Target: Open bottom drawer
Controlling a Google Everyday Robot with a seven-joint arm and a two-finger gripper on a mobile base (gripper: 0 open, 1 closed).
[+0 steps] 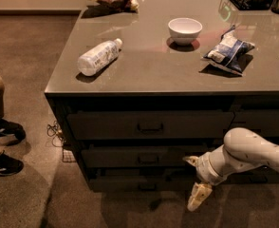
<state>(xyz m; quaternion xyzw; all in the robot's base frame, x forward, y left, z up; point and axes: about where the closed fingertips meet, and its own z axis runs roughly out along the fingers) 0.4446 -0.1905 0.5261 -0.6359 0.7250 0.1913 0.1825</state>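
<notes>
Your white two-finger claw (195, 178) hangs wide open, gripping nothing, by the right end of the slim dark grey bottom drawer (123, 183), right of its small bar handle (147, 187)

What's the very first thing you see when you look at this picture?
The big white robot arm at the lower right jumps out, its end effector open, low in front of the dark drawers, right of the handle of the bottom drawer. Up on the grey counter, a white bowl stands between a plastic bottle lying on its side and a blue snack bag.
</notes>
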